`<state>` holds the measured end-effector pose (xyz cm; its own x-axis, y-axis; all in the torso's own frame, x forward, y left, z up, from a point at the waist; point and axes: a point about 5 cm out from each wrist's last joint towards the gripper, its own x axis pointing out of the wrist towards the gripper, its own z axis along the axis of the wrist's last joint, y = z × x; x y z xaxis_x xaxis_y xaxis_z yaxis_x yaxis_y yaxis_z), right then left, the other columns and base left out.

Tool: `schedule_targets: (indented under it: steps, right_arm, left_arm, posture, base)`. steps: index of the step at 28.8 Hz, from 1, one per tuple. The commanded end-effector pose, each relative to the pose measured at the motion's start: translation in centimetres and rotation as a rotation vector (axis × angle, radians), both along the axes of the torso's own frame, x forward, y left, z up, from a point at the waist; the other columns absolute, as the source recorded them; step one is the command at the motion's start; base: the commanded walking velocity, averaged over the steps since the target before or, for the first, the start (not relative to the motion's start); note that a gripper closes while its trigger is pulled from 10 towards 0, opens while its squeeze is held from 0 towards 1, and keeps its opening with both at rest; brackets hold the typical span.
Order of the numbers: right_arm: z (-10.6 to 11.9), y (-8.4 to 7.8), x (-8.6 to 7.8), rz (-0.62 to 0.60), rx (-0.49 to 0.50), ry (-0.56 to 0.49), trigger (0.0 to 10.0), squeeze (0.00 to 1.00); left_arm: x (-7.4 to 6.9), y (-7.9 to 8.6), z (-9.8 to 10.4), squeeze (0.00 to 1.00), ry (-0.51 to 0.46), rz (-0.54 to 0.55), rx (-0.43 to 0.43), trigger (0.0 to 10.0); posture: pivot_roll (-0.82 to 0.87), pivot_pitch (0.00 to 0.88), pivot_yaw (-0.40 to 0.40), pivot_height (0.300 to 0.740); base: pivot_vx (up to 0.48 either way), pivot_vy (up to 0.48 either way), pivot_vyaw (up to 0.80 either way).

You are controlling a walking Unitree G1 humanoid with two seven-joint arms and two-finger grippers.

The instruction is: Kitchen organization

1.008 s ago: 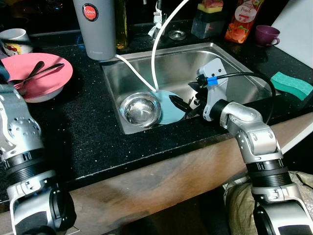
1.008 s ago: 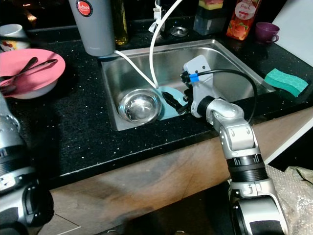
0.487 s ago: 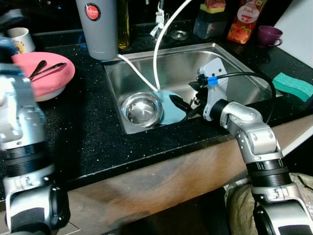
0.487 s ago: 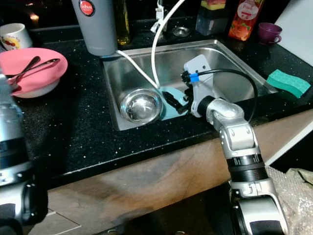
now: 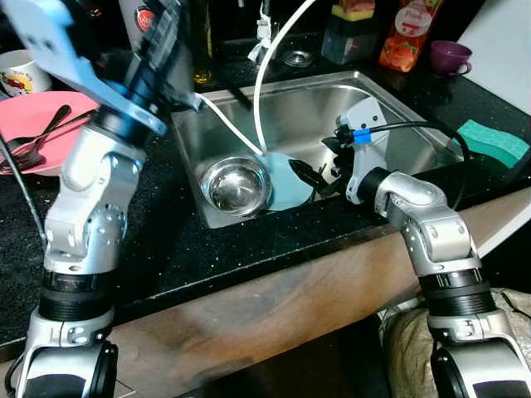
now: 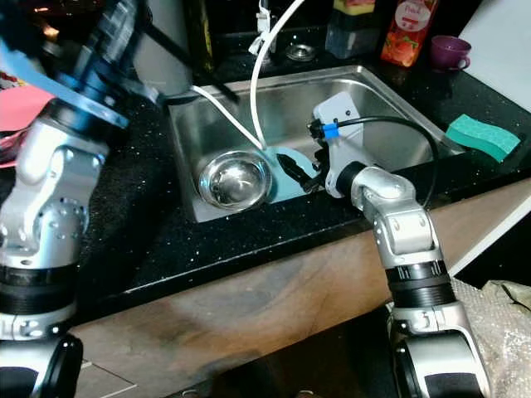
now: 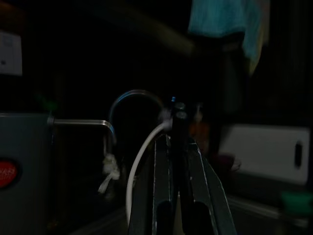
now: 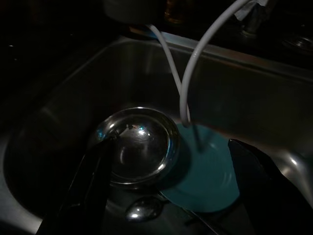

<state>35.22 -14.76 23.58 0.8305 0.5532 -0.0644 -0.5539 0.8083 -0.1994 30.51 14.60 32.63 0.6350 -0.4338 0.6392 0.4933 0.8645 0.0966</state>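
Note:
A steel bowl (image 5: 237,184) sits in the sink (image 5: 398,124) at its front left, overlapping a teal plate (image 5: 292,189). A spoon (image 8: 144,209) lies in front of them. My right gripper (image 5: 309,177) is low in the sink just over the plate's right edge, open, with nothing between its fingers (image 8: 90,186). My left arm is raised and blurred over the counter left of the sink. The left gripper (image 5: 238,94) points up toward the wall behind the sink, shut on nothing in the left wrist view.
A white hose (image 5: 260,91) hangs down onto the plate. A pink plate (image 5: 46,112) with spoons and a white mug (image 5: 18,73) stand far left. A green sponge (image 5: 494,141), purple cup (image 5: 449,56) and juice bottle (image 5: 405,33) are at the right and back.
My left arm has swung up from the lower left and now reaches across the counter toward the wall behind the sink. The right arm has stayed put.

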Motion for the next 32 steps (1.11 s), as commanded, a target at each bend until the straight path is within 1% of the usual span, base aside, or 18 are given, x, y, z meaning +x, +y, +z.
schedule_targets:
  steps: [1,2,3,4,6,8,12,13,15,16,19,21,23,24,26,27,29,32]
  right_arm:
    - [-0.2,0.1,-0.1,0.001,0.007,0.001,10.0,0.00]
    - [-0.2,0.1,-0.1,0.001,0.007,0.001,10.0,0.00]
    - [-0.2,0.2,-0.2,0.003,0.008,0.002,10.0,0.00]
    - [-0.2,0.2,-0.2,0.003,0.008,0.002,10.0,0.00]
    - [-0.3,0.4,-0.2,0.006,0.011,0.002,10.0,0.00]
    - [-0.3,0.4,-0.3,0.005,0.015,0.003,10.0,0.00]
    - [-0.4,0.8,-0.4,0.009,0.018,0.004,10.0,0.00]
    - [-0.4,0.8,-0.4,0.009,0.018,0.004,10.0,0.00]
    - [-0.9,1.7,-0.8,0.030,0.026,0.017,10.0,0.00]
    - [-0.9,1.7,-0.8,0.030,0.026,0.017,10.0,0.00]
    - [-1.5,2.9,-1.3,0.059,0.041,0.036,10.0,0.00]
    - [-1.5,2.9,-1.3,0.059,0.041,0.036,10.0,0.00]
    - [-1.8,4.0,-1.7,0.084,0.058,0.047,10.0,0.00]
    - [-1.8,4.0,-1.7,0.084,0.058,0.047,10.0,0.00]
    - [-1.9,4.5,-1.8,0.098,0.062,0.048,10.0,0.00]
    - [-1.9,4.5,-1.8,0.098,0.062,0.048,10.0,0.00]
    - [-1.9,4.6,-1.8,0.101,0.056,0.044,10.0,0.00]
    - [-1.7,4.6,-1.7,0.094,0.055,0.039,10.0,0.00]
  left_arm:
    - [0.9,-0.2,-1.5,0.00,0.057,0.065,0.084,0.0]
    - [0.9,-0.2,-1.5,0.00,0.057,0.065,0.084,0.0]
    - [1.4,-0.3,-2.3,0.00,0.071,0.118,0.128,0.0]
    - [1.4,-0.3,-2.3,0.00,0.071,0.118,0.128,0.0]
    - [2.5,-0.8,-3.9,0.00,0.100,0.173,0.190,0.0]
    - [3.3,-1.6,-5.2,0.00,0.135,0.181,0.241,0.0]
    - [4.0,-2.6,-6.9,0.00,0.186,0.153,0.284,0.0]
    - [4.0,-2.6,-6.9,0.00,0.186,0.153,0.284,0.0]
    - [4.4,-3.6,-7.8,0.00,0.211,0.114,0.301,0.0]
    - [4.4,-3.6,-7.8,0.00,0.211,0.114,0.301,0.0]
    - [4.7,-4.5,-8.7,0.00,0.223,0.087,0.347,0.0]
    - [4.7,-4.5,-8.7,0.00,0.223,0.087,0.347,0.0]
    - [5.2,-4.8,-9.6,0.00,0.236,0.077,0.377,0.0]
    - [5.2,-4.8,-9.6,0.00,0.236,0.077,0.377,0.0]
    - [5.7,-5.1,-10.7,0.00,0.272,0.068,0.411,0.0]
    - [5.7,-5.1,-10.7,0.00,0.272,0.068,0.411,0.0]
    - [6.0,-5.2,-11.2,0.00,0.282,0.070,0.446,0.0]
    - [6.2,-5.1,-11.3,0.00,0.289,0.080,0.458,0.0]
  posture:
    - [0.03,0.080,-0.025,0.740]
    - [0.03,0.080,-0.025,0.740]
    - [0.03,0.079,-0.024,0.740]
    - [0.03,0.079,-0.024,0.740]
    - [0.03,0.077,-0.017,0.740]
    - [0.03,0.077,-0.015,0.740]
    - [0.03,0.075,-0.001,0.740]
    - [0.03,0.075,-0.001,0.740]
    - [0.03,0.073,0.005,0.740]
    - [0.03,0.073,0.005,0.740]
    - [0.03,0.070,0.013,0.740]
    - [0.03,0.070,0.013,0.740]
    - [0.03,0.069,0.015,0.740]
    - [0.03,0.069,0.015,0.740]
    - [0.03,0.071,0.013,0.740]
    - [0.03,0.071,0.013,0.740]
    - [0.03,0.074,0.014,0.740]
    - [0.03,0.081,0.015,0.740]
  base:
    - [0.000,0.000,0.00]
    - [0.000,0.000,0.00]
    - [0.000,0.000,0.00]
    - [0.000,0.000,0.00]
    - [0.000,0.000,0.00]
    - [0.000,0.000,0.00]
    - [0.000,0.000,0.00]
    - [0.000,0.000,0.00]
    - [0.000,0.000,0.00]
    - [0.000,0.000,0.00]
    - [0.000,0.000,0.00]
    - [0.000,0.000,0.00]
    - [0.000,0.000,0.00]
    - [0.000,0.000,0.00]
    - [0.000,0.000,0.00]
    - [0.000,0.000,0.00]
    - [0.000,0.000,0.00]
    - [0.000,0.000,0.00]
